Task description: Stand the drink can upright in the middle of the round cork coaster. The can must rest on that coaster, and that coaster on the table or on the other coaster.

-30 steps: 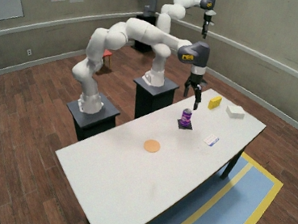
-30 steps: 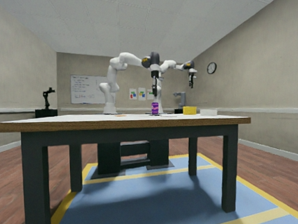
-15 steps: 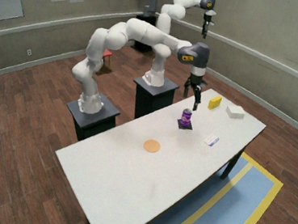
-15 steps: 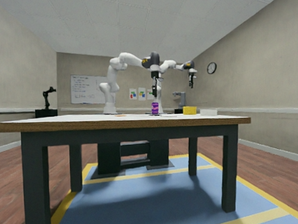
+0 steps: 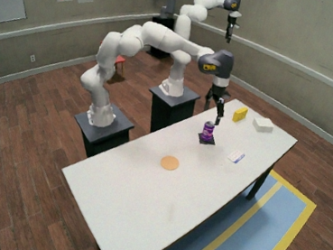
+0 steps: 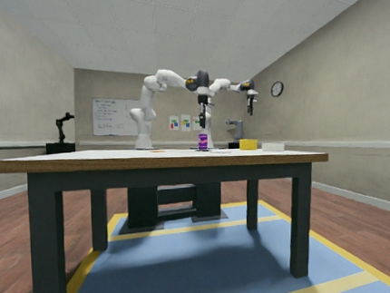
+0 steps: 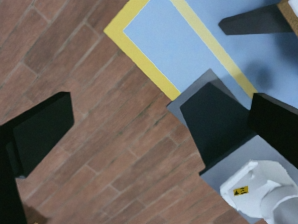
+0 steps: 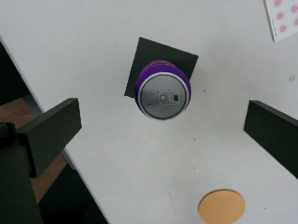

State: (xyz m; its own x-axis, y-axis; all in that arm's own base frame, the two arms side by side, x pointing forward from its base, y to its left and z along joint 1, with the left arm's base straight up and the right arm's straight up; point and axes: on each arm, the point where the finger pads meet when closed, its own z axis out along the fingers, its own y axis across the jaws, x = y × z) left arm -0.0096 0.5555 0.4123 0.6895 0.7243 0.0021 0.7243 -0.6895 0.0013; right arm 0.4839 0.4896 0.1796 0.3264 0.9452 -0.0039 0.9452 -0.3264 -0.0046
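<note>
Right jaws [image 5: 213, 111] [image 6: 202, 121] wide open, holding nothing
</note>
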